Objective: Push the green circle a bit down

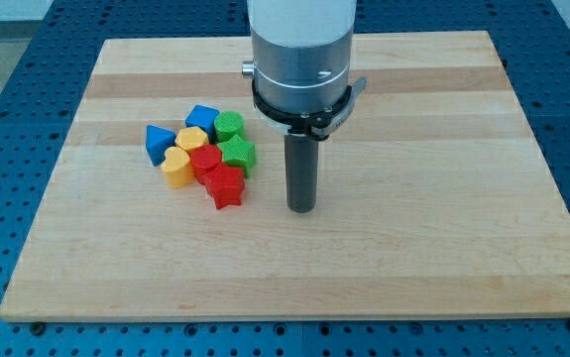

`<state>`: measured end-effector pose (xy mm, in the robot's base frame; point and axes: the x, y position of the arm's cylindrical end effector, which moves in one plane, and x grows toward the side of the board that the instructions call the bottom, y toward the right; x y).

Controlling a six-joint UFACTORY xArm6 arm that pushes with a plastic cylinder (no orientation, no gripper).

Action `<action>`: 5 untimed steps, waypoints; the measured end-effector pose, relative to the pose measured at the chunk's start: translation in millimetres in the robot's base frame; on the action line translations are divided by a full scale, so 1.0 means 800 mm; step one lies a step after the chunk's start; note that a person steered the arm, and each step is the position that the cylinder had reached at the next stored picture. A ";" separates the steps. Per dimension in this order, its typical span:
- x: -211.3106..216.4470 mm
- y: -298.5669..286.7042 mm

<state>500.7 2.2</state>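
The green circle (229, 125) sits at the upper right of a tight cluster of blocks left of the board's middle. It touches a blue block (202, 117) on its left and a green star (237, 154) below it. My tip (302, 207) rests on the board to the right of the cluster and lower than the green circle, apart from all blocks. The nearest block to it is the red star (226, 186).
The cluster also holds a blue triangle (159, 143), a yellow hexagon (192, 140), a yellow heart (176, 169) and a red block (205, 161). The wooden board (443, 248) lies on a blue perforated table. The arm's wide grey body (300, 50) hangs over the board's top middle.
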 end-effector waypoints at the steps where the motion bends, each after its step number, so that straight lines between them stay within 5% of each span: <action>1: -0.001 0.000; 2: -0.034 0.000; 3: -0.121 -0.001; 5: -0.174 -0.025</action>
<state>361.8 -18.2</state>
